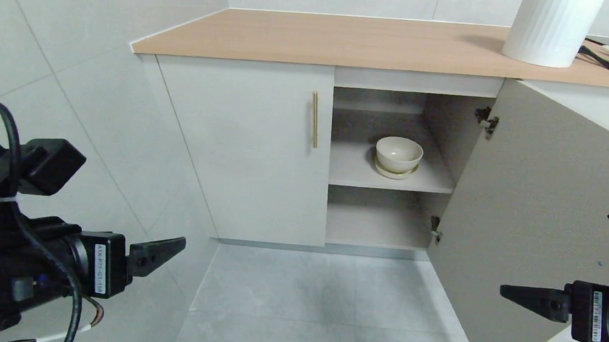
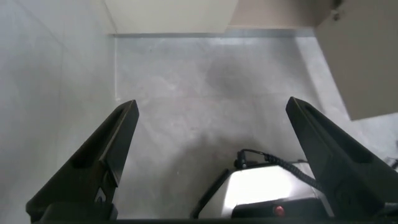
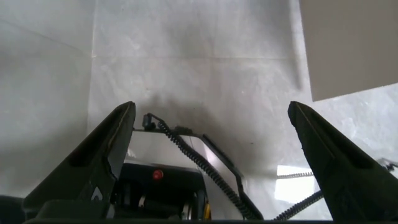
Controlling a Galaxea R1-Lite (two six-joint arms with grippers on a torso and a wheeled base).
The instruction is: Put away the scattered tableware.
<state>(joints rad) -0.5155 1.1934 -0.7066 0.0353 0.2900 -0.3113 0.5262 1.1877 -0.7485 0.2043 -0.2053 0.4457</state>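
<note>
- A glossy cream bowl [image 1: 398,153] is set upright on a matching saucer [image 1: 394,174] on the upper shelf [image 1: 350,168].
- The fingers of the left gripper [image 2: 211,111] and right gripper [image 3: 211,111] are held apart.

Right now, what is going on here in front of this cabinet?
Nothing is being held. The left gripper and the right gripper are both open and empty, well above the floor before the cabinet. Its right door stands open. On the upper shelf a bowl sits on a small plate.
</note>
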